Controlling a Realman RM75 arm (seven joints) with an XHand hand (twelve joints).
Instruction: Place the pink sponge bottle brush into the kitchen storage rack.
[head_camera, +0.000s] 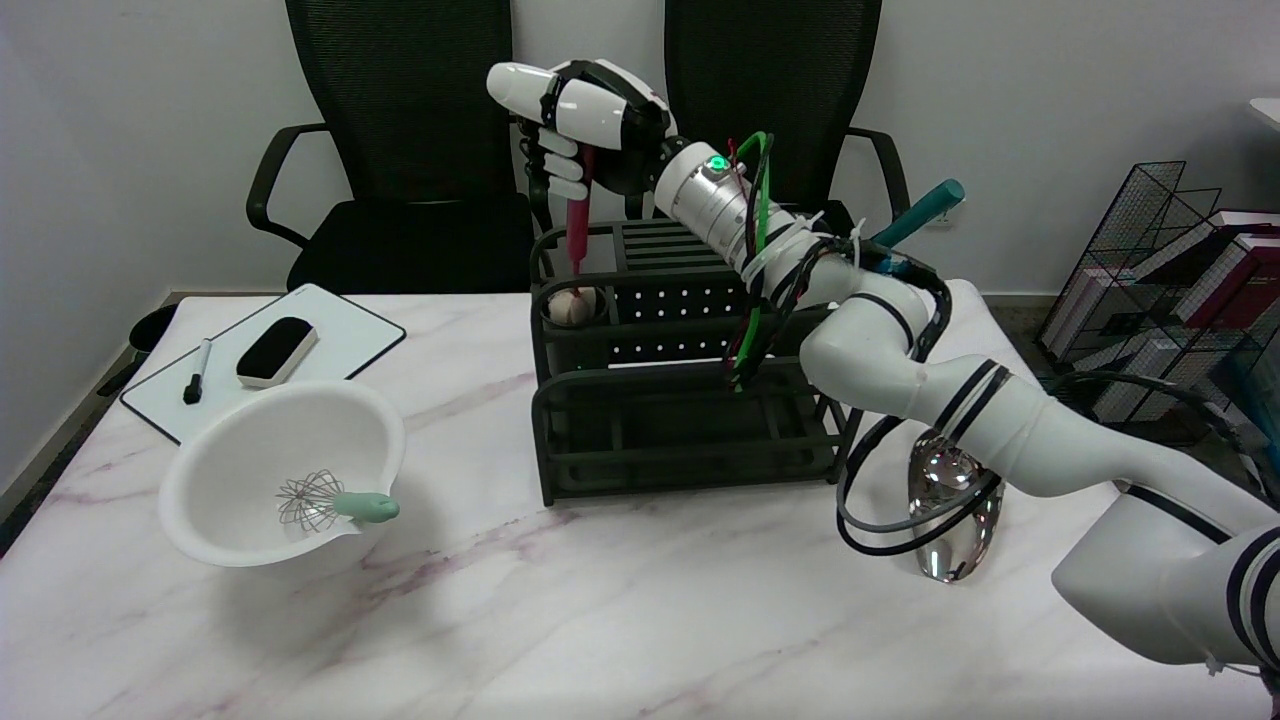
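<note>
Black rack (690, 430) mid-table, brush hanging over its rear-left cup!

Biggest first: the rack sits on marble, the right hand (580, 125) above its back corner, fingers wrapped round the pink sponge bottle brush (579, 225) by the handle, sponge tip just inside the round holder (573, 305). Risk, I'd say: let go while it's tilted and the handle could tip out over the rim, or the sponge could snag on the edge.

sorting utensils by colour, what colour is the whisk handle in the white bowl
Pale mint green. The whisk handle rests over the bowl's rim, clearest in the head view.
</note>
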